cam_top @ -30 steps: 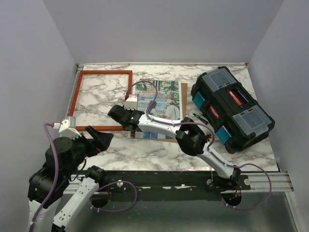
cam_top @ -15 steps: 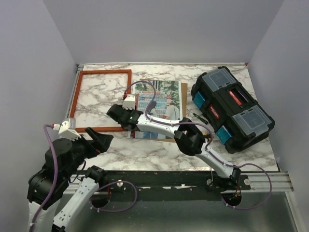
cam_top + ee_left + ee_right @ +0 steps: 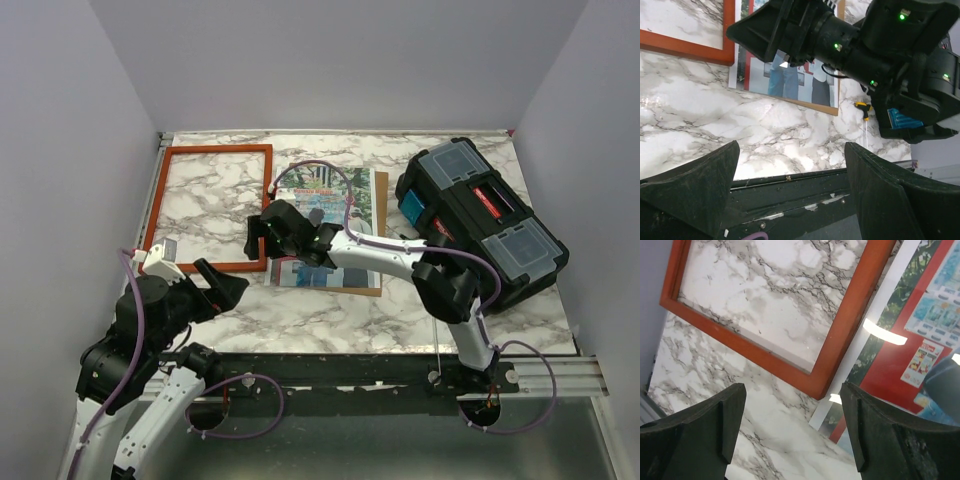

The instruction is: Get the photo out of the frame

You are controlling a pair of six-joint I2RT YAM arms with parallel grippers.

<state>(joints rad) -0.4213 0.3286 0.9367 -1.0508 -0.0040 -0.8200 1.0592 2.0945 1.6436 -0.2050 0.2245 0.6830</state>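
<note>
The orange-red frame (image 3: 210, 150) lies flat at the table's left with bare marble showing through it. Just to its right the photo (image 3: 355, 195) rests on a brown board (image 3: 379, 220). My right gripper (image 3: 255, 238) hovers over the frame's near right corner, open. In the right wrist view that corner of the frame (image 3: 840, 340) and the photo's edge (image 3: 920, 340) lie ahead of the empty right gripper (image 3: 792, 430). My left gripper (image 3: 222, 283) stands open near the table's front edge, empty (image 3: 792, 185). It looks toward the photo (image 3: 790, 80).
A black toolbox (image 3: 480, 225) with clear lids and blue latches sits at the right of the table. A small yellow-handled screwdriver (image 3: 863, 107) lies between it and the board. Grey walls close in on the left, back and right.
The right gripper has gone from shut to open and risen a little over the frame's right edge. The left arm has shifted slightly to the right.
</note>
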